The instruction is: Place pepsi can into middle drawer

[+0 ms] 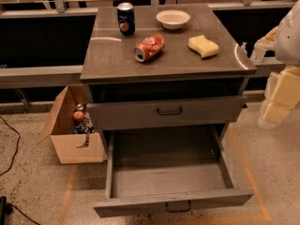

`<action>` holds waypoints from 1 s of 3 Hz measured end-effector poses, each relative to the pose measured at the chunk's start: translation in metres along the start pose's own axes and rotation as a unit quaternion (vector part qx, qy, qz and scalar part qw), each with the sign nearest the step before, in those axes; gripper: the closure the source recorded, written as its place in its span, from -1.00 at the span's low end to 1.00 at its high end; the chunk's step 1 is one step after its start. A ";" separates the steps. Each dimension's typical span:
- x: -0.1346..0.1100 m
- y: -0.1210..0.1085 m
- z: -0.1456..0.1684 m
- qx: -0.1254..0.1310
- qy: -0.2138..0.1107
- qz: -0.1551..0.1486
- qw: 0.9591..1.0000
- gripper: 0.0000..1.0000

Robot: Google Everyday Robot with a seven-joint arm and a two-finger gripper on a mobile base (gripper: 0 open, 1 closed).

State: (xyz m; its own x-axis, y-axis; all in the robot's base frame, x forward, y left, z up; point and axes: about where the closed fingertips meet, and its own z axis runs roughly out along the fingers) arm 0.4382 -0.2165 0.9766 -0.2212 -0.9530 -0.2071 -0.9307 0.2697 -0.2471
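Nearest, the bottom drawer (168, 182) stands pulled far out toward the camera. Above it the middle drawer (140, 115) shows only its front and handle; its inside is hidden. The recess just under the worktop (108, 60) is too dark to read. On the floor to the left, an open cardboard box (75, 149) holds things too jumbled to name. At the right edge the claw (275, 108) hangs beside the cabinet, partly cut off; it is spread wide. On the worktop a crushed red can (149, 47) lies beside a yellow sponge (203, 46). Farther back, the pepsi can (125, 18) stands upright at the left, near a white bowl (173, 18).
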 end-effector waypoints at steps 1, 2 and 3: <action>0.000 0.000 0.000 0.000 0.000 0.000 1.000 -1.00; -0.006 -0.012 -0.003 0.025 -0.039 0.012 0.999 -1.00; -0.010 -0.055 -0.004 0.062 -0.125 0.072 0.988 -1.00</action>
State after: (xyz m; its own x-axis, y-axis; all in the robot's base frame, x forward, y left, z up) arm 0.4906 -0.2224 0.9958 -0.2552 -0.8438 -0.4721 -0.8485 0.4296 -0.3092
